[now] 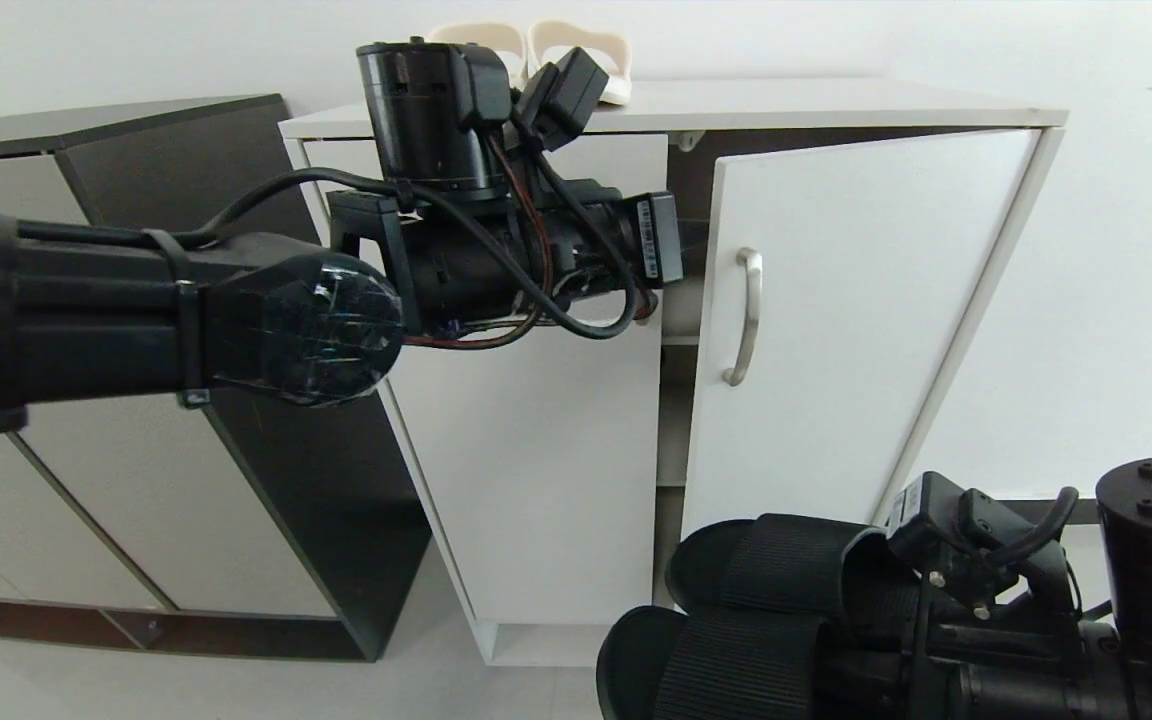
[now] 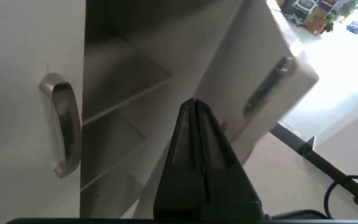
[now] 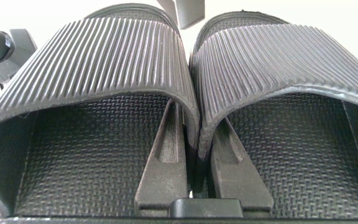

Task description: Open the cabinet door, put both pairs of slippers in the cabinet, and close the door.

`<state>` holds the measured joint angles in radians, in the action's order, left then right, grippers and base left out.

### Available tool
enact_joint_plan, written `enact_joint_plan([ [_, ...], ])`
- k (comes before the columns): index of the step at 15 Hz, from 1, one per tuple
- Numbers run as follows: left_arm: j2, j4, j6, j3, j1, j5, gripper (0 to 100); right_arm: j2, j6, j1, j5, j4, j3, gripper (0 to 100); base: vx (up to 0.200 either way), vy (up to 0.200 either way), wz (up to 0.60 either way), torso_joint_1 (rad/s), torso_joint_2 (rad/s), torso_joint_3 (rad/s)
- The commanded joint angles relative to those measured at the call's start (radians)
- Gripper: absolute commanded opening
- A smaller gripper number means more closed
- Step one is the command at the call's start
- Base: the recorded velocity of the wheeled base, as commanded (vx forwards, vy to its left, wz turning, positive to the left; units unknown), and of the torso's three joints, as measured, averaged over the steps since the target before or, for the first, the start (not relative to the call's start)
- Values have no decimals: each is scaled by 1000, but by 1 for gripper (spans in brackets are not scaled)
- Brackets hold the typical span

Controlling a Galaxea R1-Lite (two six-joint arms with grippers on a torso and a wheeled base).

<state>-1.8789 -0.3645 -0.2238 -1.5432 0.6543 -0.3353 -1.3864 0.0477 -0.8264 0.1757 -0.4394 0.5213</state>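
Observation:
The white cabinet (image 1: pixel 836 100) stands ahead with its right door (image 1: pixel 866 300) swung partly open, handle (image 1: pixel 746 315) facing me. My left gripper (image 2: pixel 195 118) is shut and empty, its tips at the gap between the two doors, with bare inner shelves (image 2: pixel 129 81) beyond. The left door (image 1: pixel 536 450) is shut. A pair of white slippers (image 1: pixel 536 50) lies on the cabinet top. My right gripper (image 3: pixel 196 115) is low in front of the cabinet, shut on a pair of black slippers (image 1: pixel 756 620), one finger inside each, pinching their inner walls together.
A dark cabinet (image 1: pixel 236 450) with pale panels stands against the white one's left side. The left door's handle (image 2: pixel 64 134) is close beside my left gripper. Pale floor (image 1: pixel 416 680) lies in front, and a white wall (image 1: pixel 1116 300) rises to the right.

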Motion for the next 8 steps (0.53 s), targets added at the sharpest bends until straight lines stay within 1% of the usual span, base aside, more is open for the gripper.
enact_joint_plan([
  [1,-42,1,-3,-29,-1,-1,0,-2,0,0,1,1,-1,0,0,0,0,0,0,0],
  [3,-37,-1,-32,-44,1,1,0,-6,0,0,2,2,0,0,0,0,0,0,0,0],
  [5,-34,-1,-34,-46,1,16,0,-6,-2,-30,2,4,-17,0,0,0,0,0,0,0],
  [6,-34,-1,-35,-46,1,25,0,-3,0,-42,2,2,-27,0,-200,0,0,7,-2,2],
  [7,-31,-2,-34,-37,15,61,0,1,-2,-71,2,2,-38,0,-200,0,0,2,-2,2],
  [8,-12,-4,-29,-14,48,78,0,1,-2,-73,2,2,-38,0,-200,0,0,7,-2,2],
])
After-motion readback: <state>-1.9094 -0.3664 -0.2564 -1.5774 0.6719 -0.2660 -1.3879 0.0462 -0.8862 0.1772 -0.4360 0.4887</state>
